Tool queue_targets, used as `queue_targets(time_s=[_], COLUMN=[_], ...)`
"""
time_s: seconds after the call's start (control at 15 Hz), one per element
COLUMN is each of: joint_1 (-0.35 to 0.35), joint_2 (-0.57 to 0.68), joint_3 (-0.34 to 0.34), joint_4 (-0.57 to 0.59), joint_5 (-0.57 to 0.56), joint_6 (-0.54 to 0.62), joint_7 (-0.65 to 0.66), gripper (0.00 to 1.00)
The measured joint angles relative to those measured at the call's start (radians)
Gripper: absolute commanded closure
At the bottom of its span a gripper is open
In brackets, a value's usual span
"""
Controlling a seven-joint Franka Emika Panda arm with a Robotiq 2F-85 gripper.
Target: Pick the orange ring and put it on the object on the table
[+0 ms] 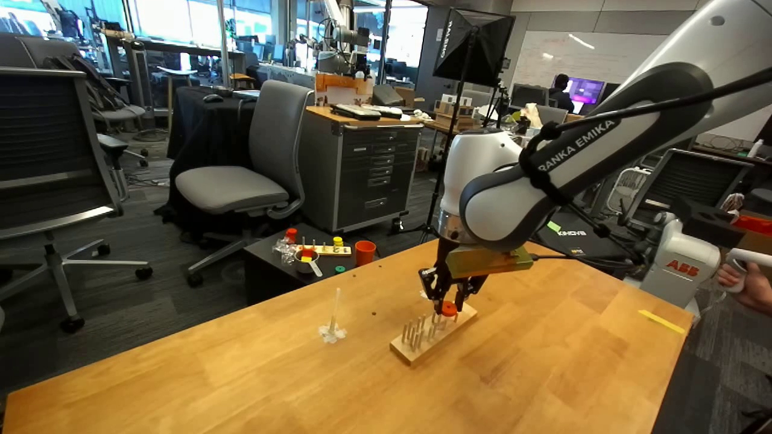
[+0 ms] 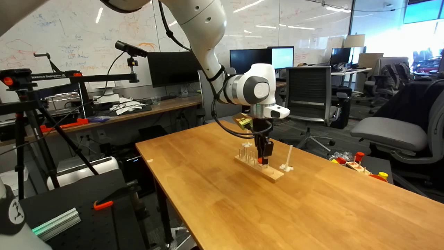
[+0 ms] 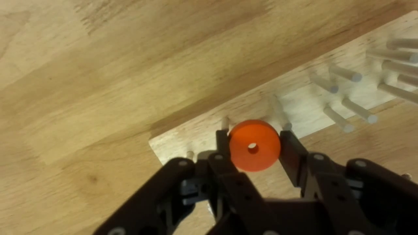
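Note:
The orange ring (image 3: 261,156) is between the two fingertips of my gripper (image 3: 254,140) in the wrist view, touched on both sides. Its small centre hole is open, with no peg through it in that view. The light-wood board (image 3: 173,147) lies below, with several thin upright pegs of different heights. In both exterior views the gripper (image 1: 449,305) points down and holds the ring (image 1: 449,309) just above the board (image 1: 416,359), over its shorter-peg part. The ring (image 2: 259,160) is partly hidden by a finger in an exterior view, near the board (image 2: 275,175).
A pale thin-stemmed stand (image 1: 332,331) stands upright on the table (image 1: 241,374) beside the board. A similar stand (image 2: 246,144) is partly hidden behind the gripper. A low black side table (image 1: 271,277) beyond the edge holds an orange cup (image 1: 365,253) and other small things.

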Motion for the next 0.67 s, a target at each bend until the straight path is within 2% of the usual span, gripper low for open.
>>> queue_targets(time_s=[0.67], joint_1=[0.000], joint_2=[-0.001], joint_3=[0.006], joint_4=[-0.002], joint_5=[0.000], joint_6=[-0.038], joint_7=[0.006], gripper=[0.82])
